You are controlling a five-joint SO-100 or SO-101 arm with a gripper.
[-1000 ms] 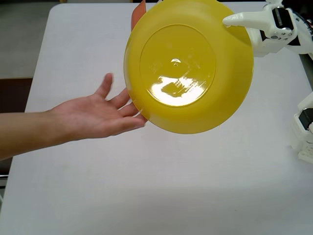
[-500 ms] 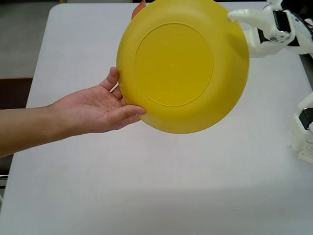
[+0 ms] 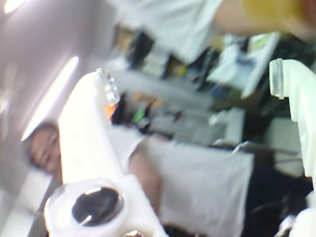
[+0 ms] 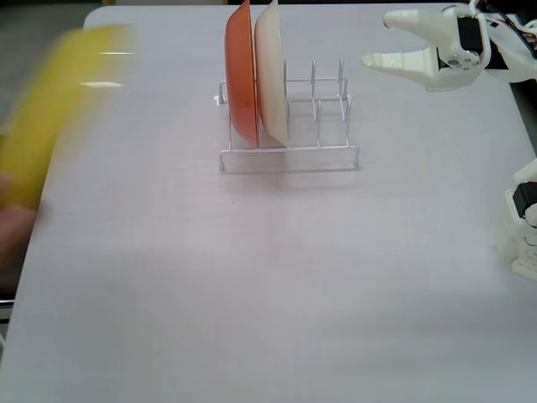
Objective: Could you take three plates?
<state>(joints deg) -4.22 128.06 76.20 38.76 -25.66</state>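
Pincer point(image 4: 376, 39): white, spread apart, empty, 1 o'clock | glossy cream-white round plate point(image 4: 272, 71): upright in white wire rack point(image 4: 289, 155), touching orange plate point(image 4: 241, 71), 12 o'clock | yellow plate point(image 4: 59, 109): blurred, 9 o'clock | risk: grabbing cream plate may drag orange neighbour or tip rack.

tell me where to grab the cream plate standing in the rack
Grip the cream plate by its top rim, coming down from above with one of the fingers on each face. It stands on edge in the wire rack, orange plate close on its left, so only the upper edge is free.
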